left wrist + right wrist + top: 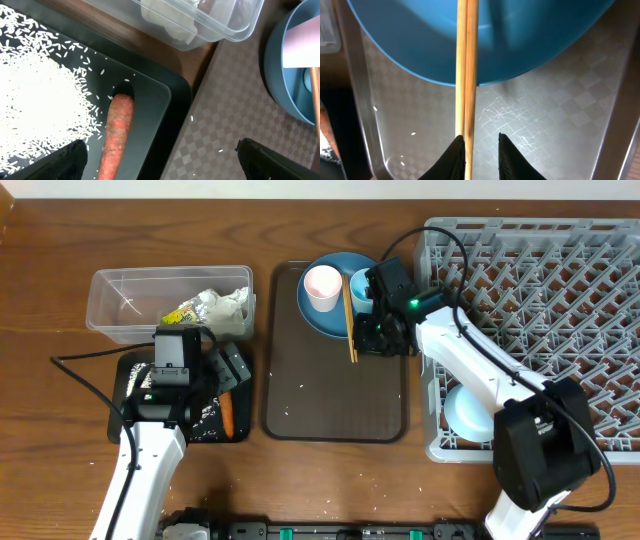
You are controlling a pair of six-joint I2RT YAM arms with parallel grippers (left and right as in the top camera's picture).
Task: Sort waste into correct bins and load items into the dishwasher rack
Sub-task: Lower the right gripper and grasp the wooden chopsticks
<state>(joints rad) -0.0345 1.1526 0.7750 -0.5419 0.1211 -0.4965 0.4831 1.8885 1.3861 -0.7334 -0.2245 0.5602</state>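
**While both claws stand open, the waste lies in its bins**

On the left of the table, the black tray (pixel 150 100) holds a heap of rice (pixel 35 100), with loose grains strewn around it. The carrot (pixel 117 132) lies beside the heap, just clear of its edge. The left claw (pixel 230 368) hangs over this tray's right side with its fingers spread wide and nothing between them.

On the right, the rack (pixel 560 300) carries the bowl (pixel 465 410) in its near left corner, partly hidden by the right arm.

Between the two lies the brown tray (pixel 330 390), its near half bare but for a few stray grains. At its far end sits the plate (pixel 325 320), with the pink cup (pixel 322 285) and the blue cup (pixel 361 288) standing upright on it, side by side. The chopsticks (pixel 467 75) lie together across the plate's near rim, their ends reaching down onto the brown tray. The right claw (pixel 482 152) is low over those ends, its gap narrow. The sticks run along one finger while the other stands clear of them, so it grips nothing.

Farthest on the left, the tub (pixel 225 25) holds the wrapper (pixel 215 308), bunched against its right wall.

Everything rests on a dark wooden table (pixel 60 240), where a black cable (pixel 80 360) trails left from the left arm.
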